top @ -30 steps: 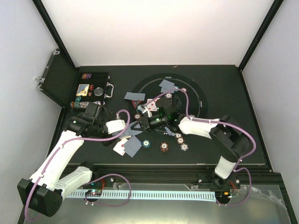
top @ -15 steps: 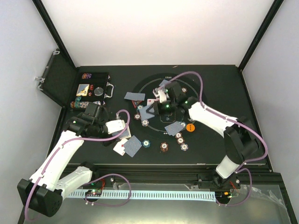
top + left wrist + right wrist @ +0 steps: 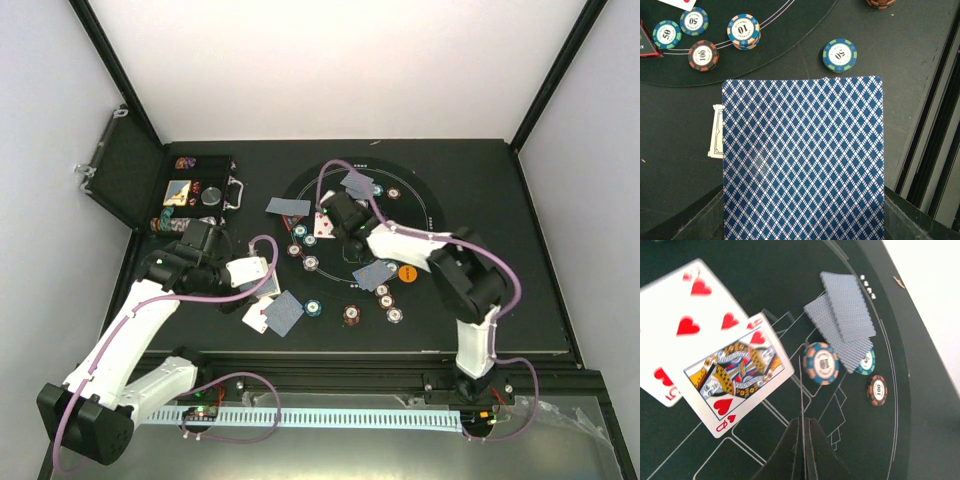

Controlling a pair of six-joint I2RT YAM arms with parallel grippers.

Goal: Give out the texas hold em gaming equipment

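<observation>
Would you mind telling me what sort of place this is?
Probably a lab robot cell staged as a poker table: white walls, two bolted arms, a mat with cards and chips.

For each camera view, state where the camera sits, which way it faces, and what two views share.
Top external: above and behind the bases, looking down on the black table; left arm and right arm both show.
Left wrist: on the left claw (dark bottom corners), looking down over its held blue diamond-backed playing card.
Right wrist: on the right claw, facing down at the face-up queen of hearts card; shut fingers pinch a thin edge-on card.
Shared: top and left wrist both show the teal striped poker chip.
</observation>
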